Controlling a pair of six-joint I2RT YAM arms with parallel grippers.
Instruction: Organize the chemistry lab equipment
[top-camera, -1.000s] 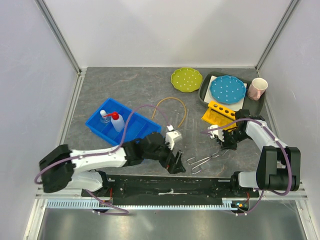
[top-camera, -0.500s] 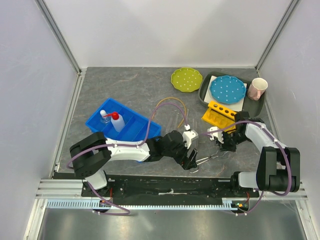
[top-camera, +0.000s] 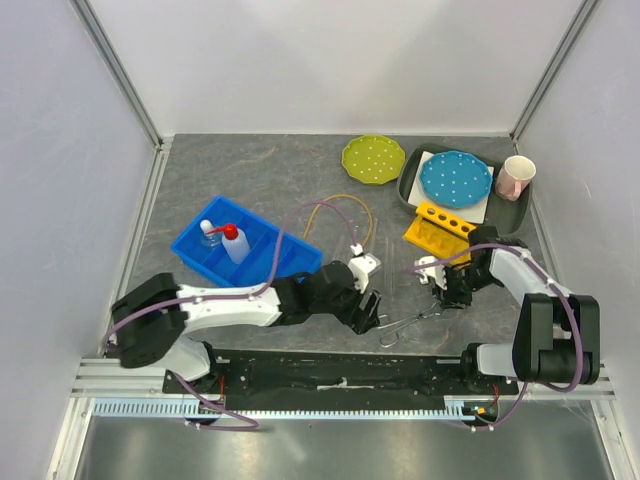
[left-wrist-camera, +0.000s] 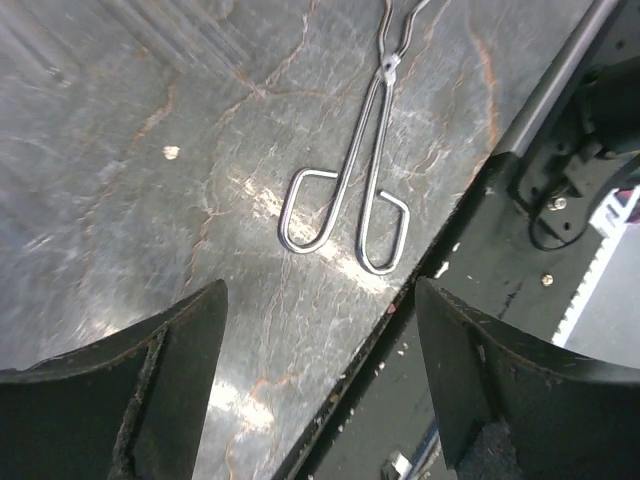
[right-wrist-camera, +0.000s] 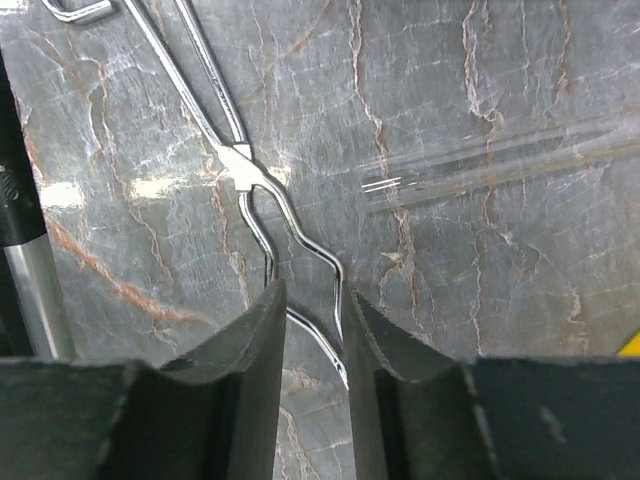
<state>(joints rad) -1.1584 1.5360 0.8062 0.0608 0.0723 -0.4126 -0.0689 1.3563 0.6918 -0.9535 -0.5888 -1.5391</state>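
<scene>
The metal wire tongs (top-camera: 407, 321) lie flat on the table near its front edge. My left gripper (top-camera: 372, 307) is open just left of their handle loops; in the left wrist view the tongs (left-wrist-camera: 387, 70) lie ahead of the wide gripper (left-wrist-camera: 318, 290). My right gripper (top-camera: 447, 294) is at their other end. In its wrist view the gripper (right-wrist-camera: 312, 290) is narrowly open, with the tongs' (right-wrist-camera: 243, 163) tips between its fingers. Thin glass tubes (right-wrist-camera: 500, 160) lie beside them. The squeeze bottle (top-camera: 232, 243) and the small flask (top-camera: 209, 232) stand in the blue bin (top-camera: 285, 258). The tan tube (top-camera: 340, 203) lies behind.
A yellow rack (top-camera: 438, 226) stands close behind my right gripper. The green plate (top-camera: 373, 158) lies at the back. Beside it, a dark tray (top-camera: 410, 188) holds the blue plate (top-camera: 455, 178) and the pink cup (top-camera: 516, 176). The black base rail (top-camera: 340, 365) runs along the front edge.
My right gripper, shut a second ago, has parted its fingers around the tongs' tips. My left arm swung right to the tongs' handles, and its jaws narrowed a little.
</scene>
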